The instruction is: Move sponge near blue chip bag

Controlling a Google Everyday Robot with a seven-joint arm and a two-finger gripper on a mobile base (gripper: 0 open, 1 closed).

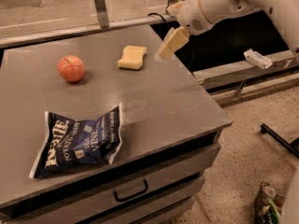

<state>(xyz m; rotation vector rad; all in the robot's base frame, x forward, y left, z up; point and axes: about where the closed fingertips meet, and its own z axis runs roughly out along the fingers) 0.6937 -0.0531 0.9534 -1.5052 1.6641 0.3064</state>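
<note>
1. Your gripper [171,43] hangs just right of the sponge [132,57], empty; fully open.
2. Centre over the sponge, then descend squarely.
3. The bag [79,141] lies well front-left of it.

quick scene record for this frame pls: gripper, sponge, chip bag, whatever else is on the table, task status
gripper: over the table's back right part, just right of the sponge, not touching it
sponge: lying flat near the back edge
blue chip bag: crumpled, front left, well apart from the sponge
apple: back left, left of the sponge
table: grey top, drawer under the front edge
task status: sponge not yet grasped or moved near the bag
</note>
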